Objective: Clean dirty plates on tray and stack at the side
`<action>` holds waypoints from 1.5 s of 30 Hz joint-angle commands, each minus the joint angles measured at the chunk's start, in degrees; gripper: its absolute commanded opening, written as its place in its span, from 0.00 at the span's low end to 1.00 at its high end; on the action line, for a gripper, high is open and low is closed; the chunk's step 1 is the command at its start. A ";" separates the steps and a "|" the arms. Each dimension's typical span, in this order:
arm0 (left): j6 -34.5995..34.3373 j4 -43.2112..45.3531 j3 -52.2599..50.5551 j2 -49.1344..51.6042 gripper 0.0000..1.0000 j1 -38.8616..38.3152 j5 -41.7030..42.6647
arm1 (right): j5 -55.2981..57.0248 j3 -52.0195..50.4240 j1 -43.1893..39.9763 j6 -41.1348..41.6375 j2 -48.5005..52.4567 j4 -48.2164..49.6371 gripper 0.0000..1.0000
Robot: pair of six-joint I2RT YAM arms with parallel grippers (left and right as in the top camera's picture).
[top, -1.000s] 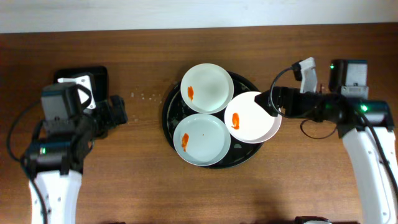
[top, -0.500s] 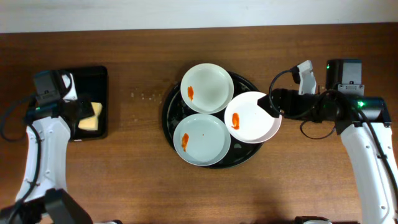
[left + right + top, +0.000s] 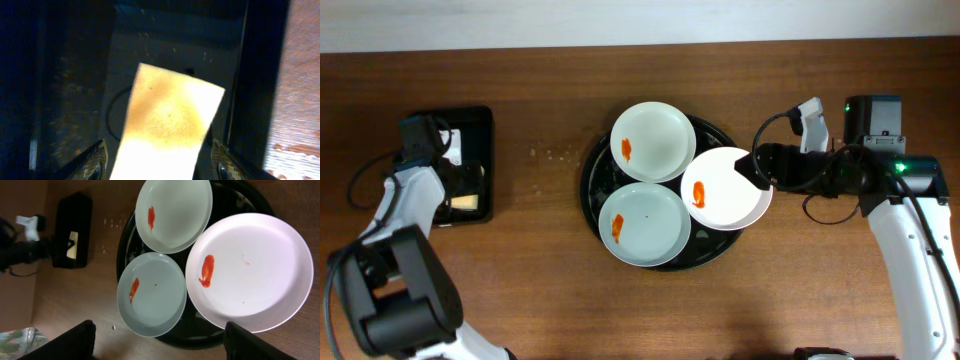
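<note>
Three white dirty plates lie on the round black tray (image 3: 590, 182): one at the back (image 3: 653, 141), one at the front (image 3: 644, 224) and one at the right (image 3: 727, 188). Each has an orange smear. The right wrist view shows them too: back (image 3: 175, 212), front (image 3: 152, 295), right (image 3: 250, 272). My right gripper (image 3: 761, 168) is open and empty, above the right plate's outer edge; in its wrist view (image 3: 162, 345) the jaws are spread wide. My left gripper (image 3: 458, 183) is open, its fingers (image 3: 160, 167) on either side of a yellow sponge (image 3: 172, 115) with gaps on both sides.
The sponge (image 3: 464, 202) lies in a small black rectangular tray (image 3: 482, 125) at the far left, which also shows in the right wrist view (image 3: 75, 230). A few crumbs (image 3: 548, 154) lie on the wooden table between the two trays.
My left arm swung back over the rectangular tray and its gripper came down around the sponge. The right arm and the plates have hardly moved.
</note>
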 commanded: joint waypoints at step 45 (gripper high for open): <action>-2.32 -13.38 14.32 -4.44 0.00 1.01 3.28 | 0.59 0.92 -0.22 0.02 -1.25 -0.76 0.80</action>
